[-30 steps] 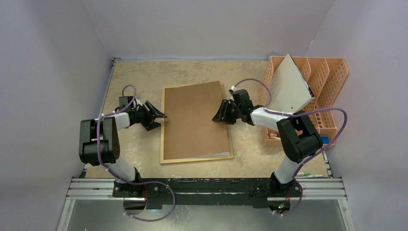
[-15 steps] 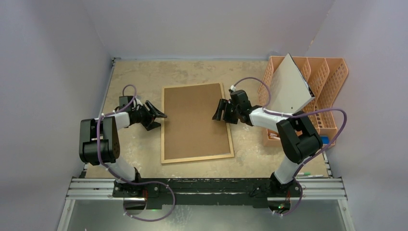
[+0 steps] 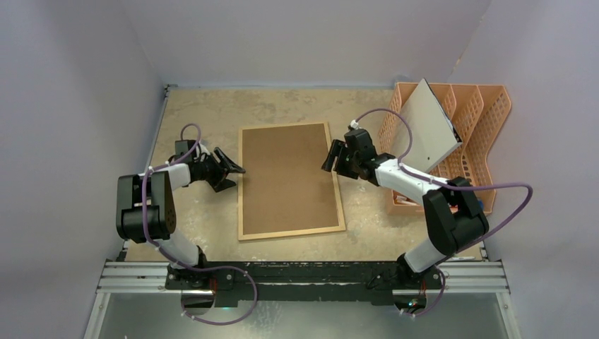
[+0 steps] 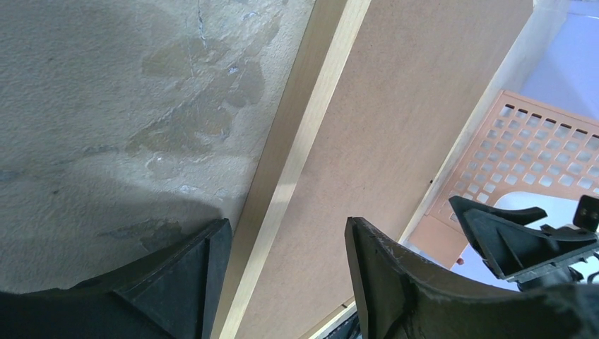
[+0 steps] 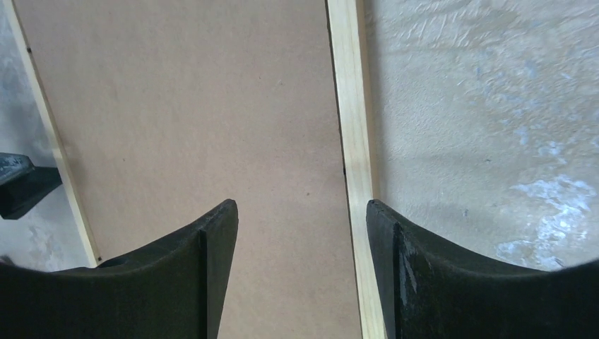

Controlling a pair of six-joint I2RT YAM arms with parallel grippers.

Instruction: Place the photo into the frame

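Fibreboard back (image 3: pixel 288 180) lies seated in the frame (image 3: pixel 241 191), flat on the tabletop (image 3: pixel 205 120); you cannot see the photo. Your left claw (image 3: pixel 233 176) and right claw (image 3: pixel 330 157) gape apart, empty, each over a side rail. Press it down evenly along both rails.

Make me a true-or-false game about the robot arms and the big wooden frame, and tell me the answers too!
1. The frame lies flat on the table with its brown back facing up. True.
2. The left gripper is squeezed shut. False: its jaws stand open at the frame's left edge.
3. The orange rack stands on the right side of the table. True.
4. The grey-white board lies flat on the frame. False: it leans tilted in the rack.
5. The right gripper is open, at the frame's right edge. True.
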